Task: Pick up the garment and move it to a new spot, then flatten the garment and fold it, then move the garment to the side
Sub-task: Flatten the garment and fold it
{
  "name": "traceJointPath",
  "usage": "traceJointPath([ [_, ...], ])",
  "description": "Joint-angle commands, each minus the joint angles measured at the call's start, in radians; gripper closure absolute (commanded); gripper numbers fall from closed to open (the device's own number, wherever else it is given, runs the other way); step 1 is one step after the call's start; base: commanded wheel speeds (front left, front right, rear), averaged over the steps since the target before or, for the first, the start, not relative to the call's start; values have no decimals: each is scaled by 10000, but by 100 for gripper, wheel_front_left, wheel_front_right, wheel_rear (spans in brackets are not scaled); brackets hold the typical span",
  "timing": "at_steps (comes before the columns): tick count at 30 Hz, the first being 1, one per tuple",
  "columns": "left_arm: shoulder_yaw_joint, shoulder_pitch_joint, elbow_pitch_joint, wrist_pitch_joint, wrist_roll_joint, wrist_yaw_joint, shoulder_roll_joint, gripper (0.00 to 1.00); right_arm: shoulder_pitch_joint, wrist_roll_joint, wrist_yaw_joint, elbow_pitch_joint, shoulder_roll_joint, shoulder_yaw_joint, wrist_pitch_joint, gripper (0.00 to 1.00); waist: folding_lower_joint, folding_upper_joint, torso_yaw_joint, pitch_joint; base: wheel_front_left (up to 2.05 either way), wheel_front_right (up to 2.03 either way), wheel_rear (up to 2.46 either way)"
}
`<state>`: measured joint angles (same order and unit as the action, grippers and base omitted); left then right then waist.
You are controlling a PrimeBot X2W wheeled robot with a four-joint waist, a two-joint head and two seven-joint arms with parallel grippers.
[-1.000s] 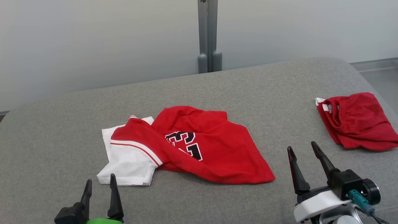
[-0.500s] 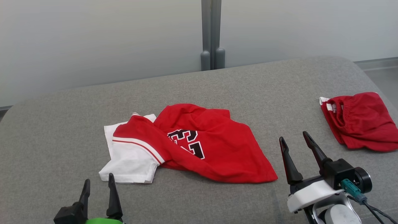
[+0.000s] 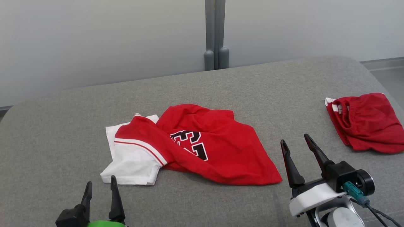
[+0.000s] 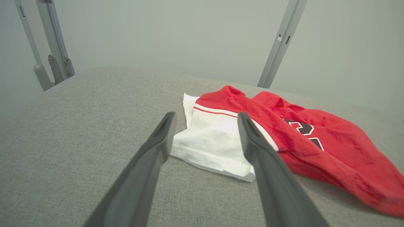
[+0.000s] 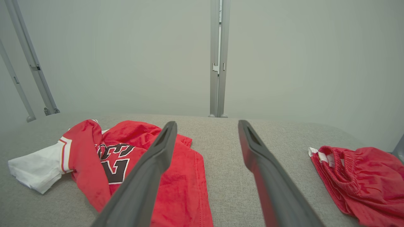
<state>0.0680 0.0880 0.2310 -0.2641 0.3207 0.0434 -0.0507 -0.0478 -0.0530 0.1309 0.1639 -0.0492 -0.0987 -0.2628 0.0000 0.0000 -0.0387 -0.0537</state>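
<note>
**Crumpled jersey in front of the grey post, both grippers empty**

The garment was a red jersey of soft, slightly plush knit. It lay in a rumpled heap on the grey, woven-fabric counter, straight out from the grey metal post on the robot's side of it. One white sleeve, thinner and smoother than the red cloth and trimmed with a red stripe, spread flat well to the left of the post. The red body bunched into ridges nearest the post and thinned to a flat, curved hem down to the right of it. The heap's long axis ran across the counter, from the white sleeve on the left to the red hem corner on the right, slanting a little toward the robot at the right end. Black block numerals edged in white showed on top, partly lost in a crease.

A second red piece, shorts with a gathered elastic waistband, lay well to the right of the post, apart from the jersey.

The left gripper hung left of the post, just short of the white sleeve. Its tapered dark fingers were spread wide and held nothing. The right gripper hung right of the post, beside the hem corner, equally spread and empty.
</note>
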Motion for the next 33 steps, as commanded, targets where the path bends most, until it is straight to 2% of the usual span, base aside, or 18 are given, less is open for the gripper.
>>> traceJointPath([
  [1,9,-136,4,-4,39,-3,-2,0,-110,-58,-3,30,-28,3,-20,0,0,0,-1,2,0,0,0],
  [12,66,-201,436,-2,49,-77,-3,0,-90,-84,-3,30,-28,0,-20,0,0,0,25,58,0,0,0],
  [21,51,-1378,2504,351,216,-305,-335,0,-50,-72,-3,-16,-28,-74,-20,0,0,0,-13,309,0,0,0],
  [26,-190,-2285,4042,402,481,-395,-495,0,-150,0,-3,18,-28,-225,-20,0,0,0,-229,545,0,0,0],
  [33,-444,-3175,5492,252,818,-557,-590,0,-227,138,-3,9,-28,-213,-20,0,0,0,-496,911,0,0,0],
])
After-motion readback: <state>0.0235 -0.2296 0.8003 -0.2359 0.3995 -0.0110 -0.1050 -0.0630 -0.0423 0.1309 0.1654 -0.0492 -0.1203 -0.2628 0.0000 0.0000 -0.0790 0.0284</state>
